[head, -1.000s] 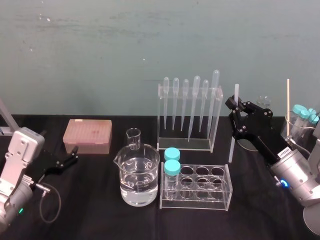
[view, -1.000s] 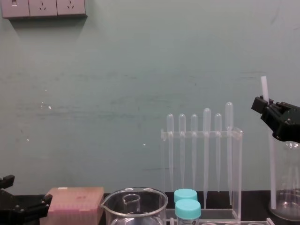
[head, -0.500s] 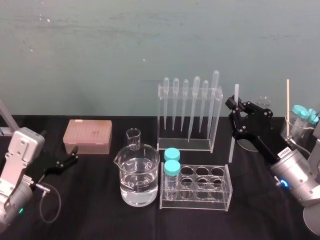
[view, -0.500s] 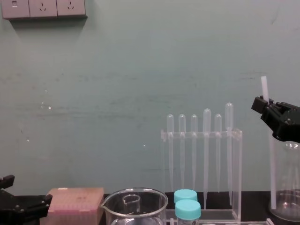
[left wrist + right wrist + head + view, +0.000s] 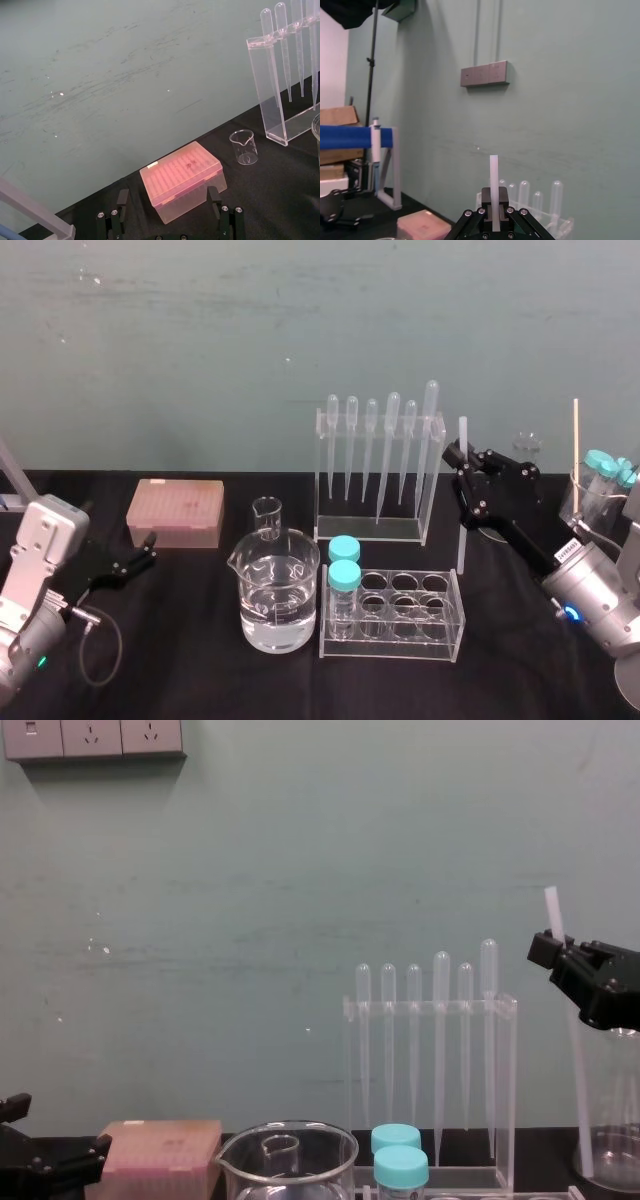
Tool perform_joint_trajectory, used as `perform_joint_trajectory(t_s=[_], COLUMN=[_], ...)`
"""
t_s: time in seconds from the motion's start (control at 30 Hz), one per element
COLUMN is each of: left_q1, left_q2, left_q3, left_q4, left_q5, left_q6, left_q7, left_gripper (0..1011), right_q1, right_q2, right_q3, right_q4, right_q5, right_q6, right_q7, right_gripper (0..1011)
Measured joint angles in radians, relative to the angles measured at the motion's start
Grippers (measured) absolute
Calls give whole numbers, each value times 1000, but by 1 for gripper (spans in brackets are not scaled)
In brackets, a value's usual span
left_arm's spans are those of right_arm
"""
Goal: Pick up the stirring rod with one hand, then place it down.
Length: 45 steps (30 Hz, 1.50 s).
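The stirring rod (image 5: 460, 530) is held by the right gripper (image 5: 460, 453). The two black fingers are shut tight on it, with the rod pinched between their tips. A short piece of the rod sticks up above the fingers, and a much longer piece hangs down below them. The rod is almost straight up, tipped only a little. It cannot be told whether its bottom end touches the table (image 5: 200, 680). A rack of droppers (image 5: 378, 525) stands just beside the fingers, on their left.

The rod looks thin, light and stiff, so not much squeeze should be needed. It also looks smooth, so it may slip down between the fingers if it is held too softly. It might snap or chip if it is bumped or dropped. Because it is held near the top, the long lower part may swing. A hold nearer the middle would likely be steadier.

The left gripper (image 5: 148, 550) is parked far away, low by the table, with its fingers spread wide and nothing between them.
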Motion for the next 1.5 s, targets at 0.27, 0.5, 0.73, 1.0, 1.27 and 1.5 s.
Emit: perform_joint_trajectory(t_s=[0.27, 0.5, 0.73, 1.0, 1.27, 1.5], left_q1=[0, 0, 0, 0, 0, 0], left_q2=[0, 0, 0, 0, 0, 0], left_q3=[0, 0, 0, 0, 0, 0], left_q4=[0, 0, 0, 0, 0, 0], left_q5=[0, 0, 0, 0, 0, 0], left_q6=[0, 0, 0, 0, 0, 0], left_q7=[0, 0, 0, 0, 0, 0], left_gripper=[1000, 1000, 1000, 1000, 1000, 1000], right_q1=[-22, -21, -7, 21, 49, 63], right_q2=[17, 22, 27, 30, 31, 31], right_q3=[-10, -32, -56, -89, -122, -141], right_q4=[-29, -24, 1, 54, 105, 131], right_q5=[0, 10, 16, 3, -15, -21], right_q6=[25, 32, 47, 56, 61, 72], right_q7=[44, 78, 101, 119, 139, 146], right_gripper=[70, 70, 70, 70, 70, 70])
